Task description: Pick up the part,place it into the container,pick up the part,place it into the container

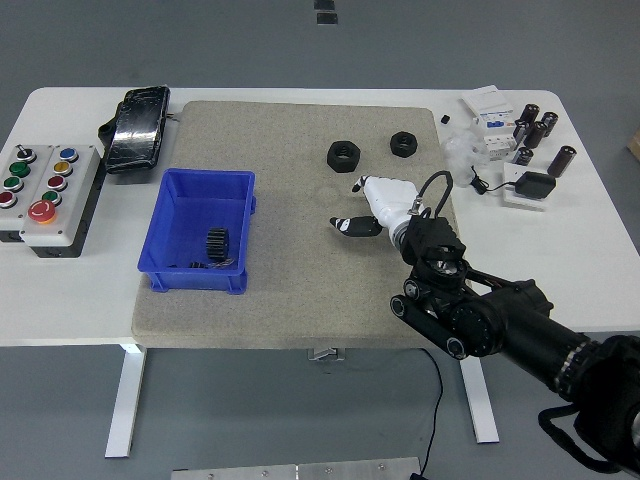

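Observation:
Two black hex-nut parts lie on the grey mat: one point(343, 154) at the mat's upper middle, the other point(404, 143) to its right near the mat's corner. A blue container point(165, 243) stands on the mat's left side with a black gear point(219, 244) inside. My right hand point(368, 208), white with black fingertips, hovers over the mat below the left nut, apart from it, fingers spread and holding nothing. My left hand is out of view.
A button box point(45, 195) and a black pouch point(136, 127) sit at the left of the table. Small cylinders point(536, 127), white blocks and a black adapter point(538, 186) crowd the back right corner.

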You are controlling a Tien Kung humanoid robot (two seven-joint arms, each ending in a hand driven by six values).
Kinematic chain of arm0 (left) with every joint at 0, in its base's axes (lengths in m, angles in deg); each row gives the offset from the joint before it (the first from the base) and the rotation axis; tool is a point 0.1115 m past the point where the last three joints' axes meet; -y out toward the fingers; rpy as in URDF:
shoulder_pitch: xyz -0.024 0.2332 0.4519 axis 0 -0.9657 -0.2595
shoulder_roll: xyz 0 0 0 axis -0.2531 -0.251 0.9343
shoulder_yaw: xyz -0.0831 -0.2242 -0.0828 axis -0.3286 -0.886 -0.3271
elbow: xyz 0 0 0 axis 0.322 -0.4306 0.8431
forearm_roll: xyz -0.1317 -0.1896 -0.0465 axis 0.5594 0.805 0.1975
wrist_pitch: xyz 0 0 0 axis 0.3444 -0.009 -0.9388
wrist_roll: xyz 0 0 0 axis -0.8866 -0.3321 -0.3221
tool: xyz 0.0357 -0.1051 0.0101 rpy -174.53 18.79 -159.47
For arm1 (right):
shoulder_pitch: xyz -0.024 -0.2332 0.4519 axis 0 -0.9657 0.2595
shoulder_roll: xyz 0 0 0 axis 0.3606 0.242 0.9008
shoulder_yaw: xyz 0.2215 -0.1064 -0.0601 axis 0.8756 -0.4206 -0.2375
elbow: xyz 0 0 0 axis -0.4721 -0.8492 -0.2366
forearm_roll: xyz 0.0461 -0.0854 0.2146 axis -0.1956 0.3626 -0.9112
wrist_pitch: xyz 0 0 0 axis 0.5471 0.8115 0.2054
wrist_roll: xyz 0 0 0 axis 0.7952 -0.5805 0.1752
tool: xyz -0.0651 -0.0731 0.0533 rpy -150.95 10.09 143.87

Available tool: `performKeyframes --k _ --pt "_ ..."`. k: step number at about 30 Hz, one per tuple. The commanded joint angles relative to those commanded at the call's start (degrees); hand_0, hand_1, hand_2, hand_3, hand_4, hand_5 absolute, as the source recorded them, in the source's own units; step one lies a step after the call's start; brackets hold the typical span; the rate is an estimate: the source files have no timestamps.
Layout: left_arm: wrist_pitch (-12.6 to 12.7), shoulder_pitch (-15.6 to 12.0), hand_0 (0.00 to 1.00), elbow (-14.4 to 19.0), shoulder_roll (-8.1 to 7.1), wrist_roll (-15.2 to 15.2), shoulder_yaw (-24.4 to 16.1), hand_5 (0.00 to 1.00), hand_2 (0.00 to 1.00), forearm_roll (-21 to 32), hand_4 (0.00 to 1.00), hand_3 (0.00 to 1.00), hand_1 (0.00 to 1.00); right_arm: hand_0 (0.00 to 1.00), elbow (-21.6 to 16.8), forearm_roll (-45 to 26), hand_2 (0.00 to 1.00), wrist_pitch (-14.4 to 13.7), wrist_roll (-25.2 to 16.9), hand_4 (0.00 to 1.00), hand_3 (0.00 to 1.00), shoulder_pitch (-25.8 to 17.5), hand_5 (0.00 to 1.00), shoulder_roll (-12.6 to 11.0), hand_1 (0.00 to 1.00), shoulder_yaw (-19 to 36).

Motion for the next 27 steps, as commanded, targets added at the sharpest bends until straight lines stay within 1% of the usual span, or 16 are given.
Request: performKeyframes --k 1,5,6,7,10,14,17,23,24,25,27 --pt "0.0 0.0 0.615 0.0 0.00 0.0 0.0 0.387 0.538 0.0 0.602 0.630 0.518 0.759 0.1 -0.3 0.755 0.0 -0.1 0.839 0.751 0.0 0.644 0.0 0.772 0.1" --pt "0.0 -0.1 0.615 0.0 0.02 0.0 -0.1 0.387 0.538 -0.1 0.602 0.630 0.518 0.759 -0.1 -0.6 0.755 0.8 0.3 0.839 0.751 -0.4 0.644 0.0 0.772 0.3" --pt "0.0 -0.1 0.615 0.0 0.03 0.0 -0.1 0.387 0.538 0.0 0.602 0.630 0.518 0.759 -0.3 -0.5 0.755 1.0 0.5 0.839 0.751 -0.5 0.644 -0.1 0.772 0.4" --pt "0.0 -0.2 0.615 0.0 0.05 0.0 -0.1 0.389 0.538 0.0 0.603 0.630 0.517 0.784 -0.6 -0.4 0.765 1.2 0.7 0.830 0.753 -0.6 0.658 -0.2 0.783 0.6" --pt "0.0 -0.2 0.615 0.0 0.08 0.0 -0.1 0.389 0.538 0.0 0.603 0.630 0.517 0.784 -1.3 0.0 0.765 1.7 1.2 0.830 0.753 -0.9 0.658 -0.4 0.783 1.0" --pt "0.0 -0.2 0.615 0.0 0.15 -0.1 0.0 0.390 0.538 0.1 0.605 0.630 0.517 0.786 -3.0 1.2 0.765 1.6 1.7 0.824 0.751 -1.7 0.662 -0.9 0.784 2.0" --pt "0.1 -0.3 0.615 0.0 0.20 -0.1 -0.1 0.390 0.538 0.2 0.605 0.630 0.517 0.786 -5.1 2.7 0.765 1.4 2.4 0.824 0.751 -2.4 0.662 -1.4 0.784 2.9" --pt "0.1 -0.4 0.615 0.0 0.23 -0.1 -0.2 0.380 0.538 0.1 0.600 0.631 0.517 0.783 -11.8 6.3 0.755 1.3 4.3 0.817 0.742 -5.0 0.658 -3.3 0.778 4.2" --pt "0.1 -0.4 0.615 0.0 0.21 -0.1 -0.3 0.380 0.538 0.0 0.600 0.631 0.517 0.783 -13.0 6.8 0.755 1.2 4.5 0.817 0.742 -5.7 0.658 -3.8 0.778 4.2" --pt "0.1 -0.4 0.615 0.0 0.21 -0.2 -0.3 0.391 0.538 0.0 0.607 0.632 0.517 0.756 -14.3 7.3 0.747 0.8 4.6 0.796 0.728 -6.7 0.613 -4.5 0.760 4.2" --pt "0.0 -0.4 0.615 0.0 0.21 -0.2 -0.3 0.391 0.538 -0.1 0.607 0.632 0.517 0.756 -16.8 8.3 0.747 -0.1 4.6 0.796 0.728 -8.8 0.613 -5.7 0.760 4.3"
